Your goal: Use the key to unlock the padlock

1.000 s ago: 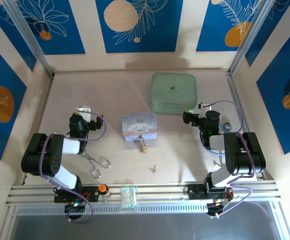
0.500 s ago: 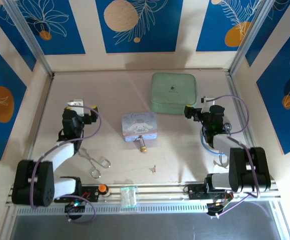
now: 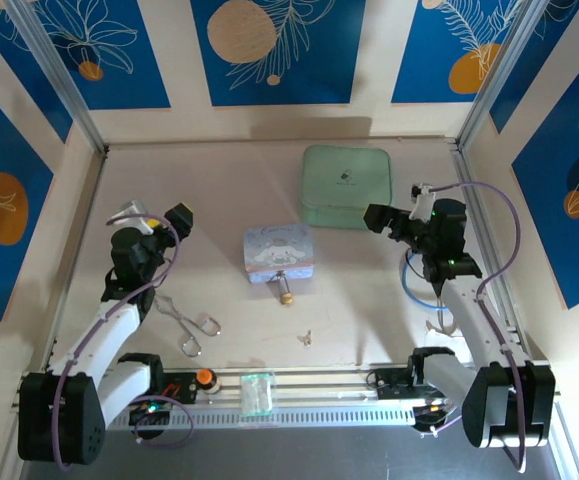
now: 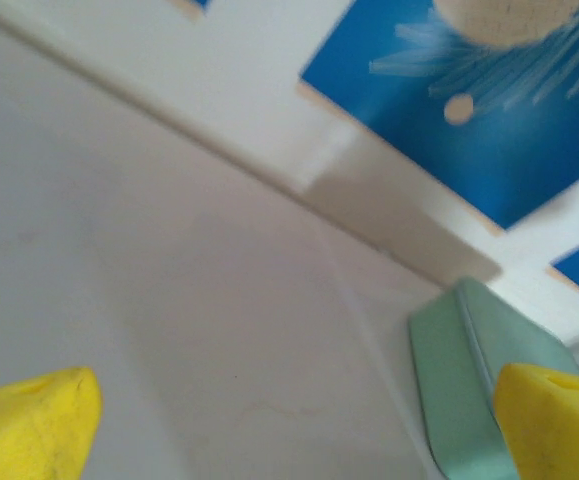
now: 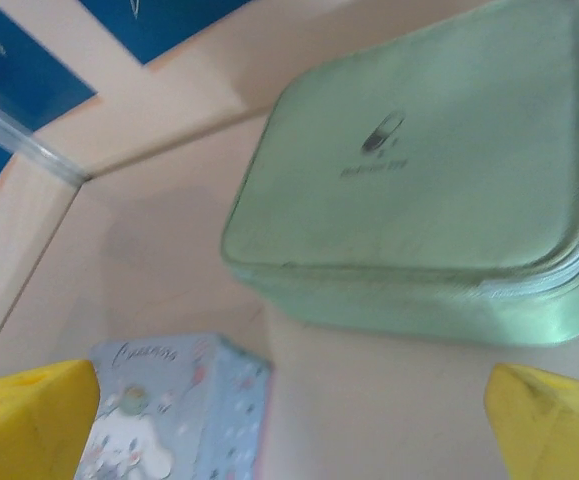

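Both grippers are spread wide and hold nothing, the left gripper (image 3: 139, 215) over bare table and the right gripper (image 3: 374, 215) just beside the mint-green zip case (image 3: 346, 186). The padlock (image 3: 286, 294) lies between them, nearer the bases, at the near edge of the blue cartoon tin (image 3: 279, 251). The key (image 3: 307, 338) lies apart from the padlock, nearer still.

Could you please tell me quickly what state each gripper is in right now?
Left gripper: open, holding nothing.
Right gripper: open, holding nothing.
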